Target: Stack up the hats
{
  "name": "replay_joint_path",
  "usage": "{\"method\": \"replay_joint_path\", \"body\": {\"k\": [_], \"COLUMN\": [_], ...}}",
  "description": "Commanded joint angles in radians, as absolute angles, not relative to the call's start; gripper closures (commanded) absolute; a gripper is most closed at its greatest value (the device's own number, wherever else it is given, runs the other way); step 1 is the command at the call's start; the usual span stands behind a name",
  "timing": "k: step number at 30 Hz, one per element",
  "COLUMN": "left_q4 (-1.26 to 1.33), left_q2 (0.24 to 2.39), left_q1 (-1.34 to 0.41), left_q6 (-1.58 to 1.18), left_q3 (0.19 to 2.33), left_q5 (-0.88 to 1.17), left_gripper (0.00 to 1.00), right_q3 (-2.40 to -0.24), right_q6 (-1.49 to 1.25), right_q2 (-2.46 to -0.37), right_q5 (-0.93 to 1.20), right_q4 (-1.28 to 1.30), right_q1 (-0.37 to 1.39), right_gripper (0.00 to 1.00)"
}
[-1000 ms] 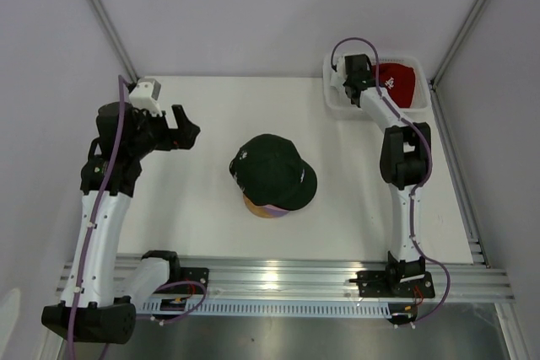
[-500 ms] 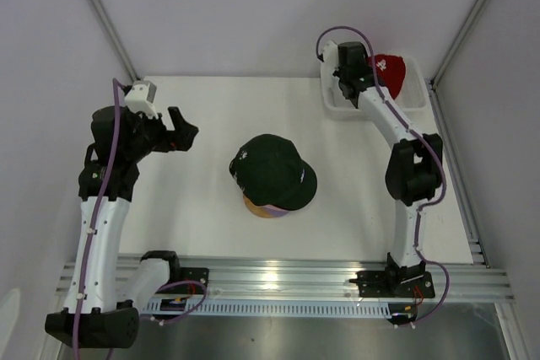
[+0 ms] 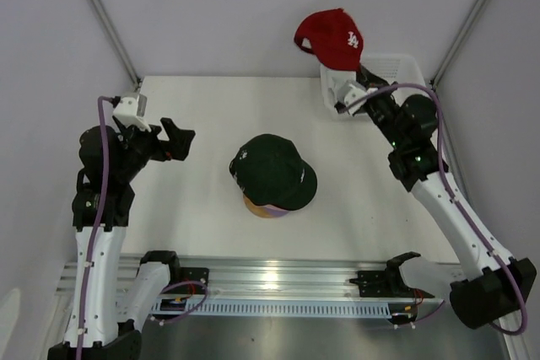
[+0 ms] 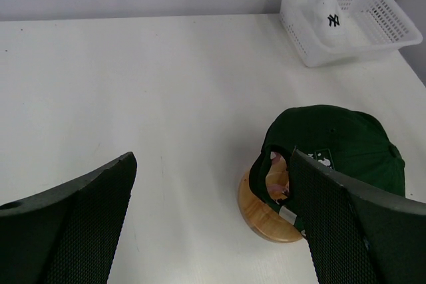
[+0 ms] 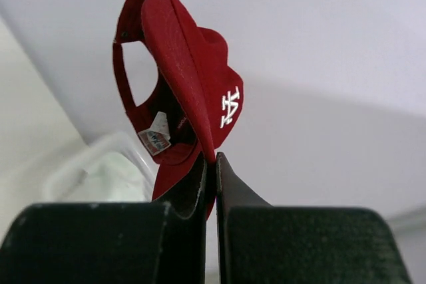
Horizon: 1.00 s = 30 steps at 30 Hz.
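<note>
The right gripper (image 5: 214, 157) had raised the red fabric baseball cap (image 3: 331, 35) above the white mesh basket (image 3: 413, 61), clamped on its brim for carrying. The left gripper (image 3: 179, 137) idled, jaws apart.

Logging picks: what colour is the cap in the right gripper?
Red cap; clearest from the top external view.

White table (image 3: 211, 107), pale walls (image 3: 253, 6), aluminium front rail (image 3: 287, 276).
</note>
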<state>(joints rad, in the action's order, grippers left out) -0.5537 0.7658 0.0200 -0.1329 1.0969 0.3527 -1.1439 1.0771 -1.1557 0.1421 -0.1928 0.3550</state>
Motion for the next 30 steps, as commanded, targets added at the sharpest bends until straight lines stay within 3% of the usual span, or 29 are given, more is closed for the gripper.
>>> {"method": "replay_joint_path", "body": {"k": [1,4,10,15,22,30], "left_q4": [-0.503,-0.512,-0.503,-0.494,-0.497,-0.494], "left_q2": [0.741,0.741,0.755,0.732,0.716,0.722], "left_q1": [0.031,0.032,0.109,0.147,0.155,0.16], "left_q6": [-0.16,-0.178,-0.233,-0.233,-0.229,-0.23], "left_q3": [1.085,1.091,1.089,1.081,1.075,1.072], "left_q5": [0.347,0.316,0.347,0.367,0.35,0.356], "left_gripper": [0.0,0.01,0.0,0.0,0.01,0.01], "right_q3": [-1.037,-0.976,-0.818,-0.68,-0.491,-0.292], "right_q6": [1.062,1.127,1.293,1.336,1.385,1.344], "right_q2": [-1.071,-1.019,-0.988,-0.945,-0.816,-0.618], "right_q5": [0.426,0.474,0.348,0.434,0.29,0.135], "right_q4": [-0.348,-0.299,-0.529,-0.632,-0.678,-0.666], "right_q1": [0.409,0.5,0.698,0.77,0.931,0.976], "right_gripper": [1.0,1.0,1.0,1.0,1.0,1.0]}}
